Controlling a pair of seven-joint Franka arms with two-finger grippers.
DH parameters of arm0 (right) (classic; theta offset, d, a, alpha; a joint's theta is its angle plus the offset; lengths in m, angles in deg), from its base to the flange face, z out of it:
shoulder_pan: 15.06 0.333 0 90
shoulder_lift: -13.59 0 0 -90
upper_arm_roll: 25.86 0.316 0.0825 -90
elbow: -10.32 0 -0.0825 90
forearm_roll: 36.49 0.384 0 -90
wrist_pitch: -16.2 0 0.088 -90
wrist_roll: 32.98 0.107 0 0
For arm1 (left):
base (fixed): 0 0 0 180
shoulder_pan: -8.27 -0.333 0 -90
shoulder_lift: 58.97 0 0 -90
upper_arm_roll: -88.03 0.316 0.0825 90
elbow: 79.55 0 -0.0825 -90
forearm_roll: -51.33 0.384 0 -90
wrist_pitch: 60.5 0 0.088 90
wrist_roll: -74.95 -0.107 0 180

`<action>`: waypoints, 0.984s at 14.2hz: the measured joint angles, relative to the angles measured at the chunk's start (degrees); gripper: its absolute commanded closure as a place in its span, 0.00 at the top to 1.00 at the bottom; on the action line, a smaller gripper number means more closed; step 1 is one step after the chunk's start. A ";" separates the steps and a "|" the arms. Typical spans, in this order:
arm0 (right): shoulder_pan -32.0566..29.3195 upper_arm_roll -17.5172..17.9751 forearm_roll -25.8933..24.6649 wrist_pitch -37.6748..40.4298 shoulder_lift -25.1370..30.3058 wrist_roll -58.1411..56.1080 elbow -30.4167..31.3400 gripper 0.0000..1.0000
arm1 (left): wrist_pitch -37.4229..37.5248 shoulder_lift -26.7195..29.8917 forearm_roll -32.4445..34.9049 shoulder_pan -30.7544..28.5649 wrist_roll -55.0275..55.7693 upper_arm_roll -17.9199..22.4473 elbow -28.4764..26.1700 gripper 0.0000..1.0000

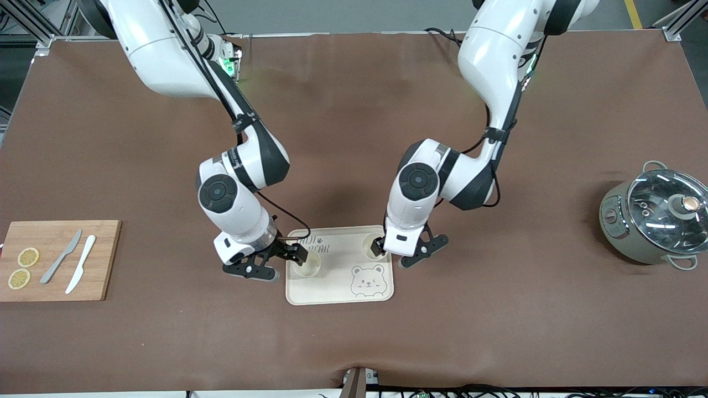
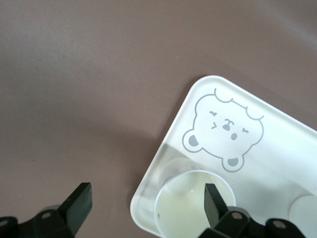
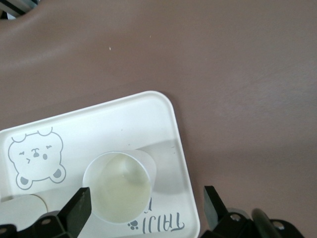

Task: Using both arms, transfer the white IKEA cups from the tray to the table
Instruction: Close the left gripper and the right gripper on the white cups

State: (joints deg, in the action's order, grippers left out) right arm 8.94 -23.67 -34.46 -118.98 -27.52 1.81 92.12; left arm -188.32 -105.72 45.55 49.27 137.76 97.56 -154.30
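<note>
Two cream-white cups stand on the bear-printed tray [image 1: 339, 287]. One cup [image 1: 307, 265] stands at the tray's right-arm end, the other cup [image 1: 370, 245] at the corner toward the left arm. My right gripper [image 1: 275, 262] is open and well above the first cup [image 3: 118, 192]. One finger [image 3: 79, 207] shows beside the rim and the other is over the table off the tray [image 3: 163, 119]. My left gripper [image 1: 402, 250] is open at the second cup [image 2: 185, 208]. One finger [image 2: 214, 201] shows over its mouth and the other is over bare table beside the tray [image 2: 277, 148].
A wooden cutting board [image 1: 105, 260] with two lemon slices [image 1: 23, 267] and two knives [image 1: 72, 263] lies at the right arm's end. A grey-green pot with a glass lid [image 1: 655, 218] stands at the left arm's end. A brown mat covers the table.
</note>
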 measured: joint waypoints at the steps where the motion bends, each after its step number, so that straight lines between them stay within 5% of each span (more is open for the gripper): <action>1: 0.19 -0.02 0.00 -0.50 -0.68 0.20 -0.03 1.00 | -0.57 -0.69 0.00 0.66 0.59 0.37 0.06 1.00; 8: 0.42 -0.39 -1.39 -5.29 -4.77 0.29 -0.13 1.00 | -1.05 -3.27 0.00 2.30 2.53 0.56 0.53 1.00; 9: 0.56 -0.38 -1.42 -6.59 -5.66 0.29 -0.14 1.00 | -1.45 -3.58 0.00 2.43 3.59 0.56 0.55 0.93; 11: 0.79 -0.38 -1.77 -8.58 -7.22 0.29 -0.17 1.00 | -2.67 -3.92 0.00 2.53 5.03 0.56 0.64 0.60; 12: 0.88 -0.39 -2.05 -8.98 -7.70 0.29 -0.17 0.88 | -2.83 -3.97 0.00 2.53 5.18 0.56 0.69 0.42; 14: 0.95 -0.39 -2.19 -9.10 -7.91 0.28 -0.21 0.46 | -2.89 -3.97 0.00 2.53 5.47 0.56 0.84 0.18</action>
State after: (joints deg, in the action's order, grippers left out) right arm 9.89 -24.06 -36.65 -128.08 -35.42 2.08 91.92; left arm -191.22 -109.69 45.56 51.80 143.24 98.12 -153.46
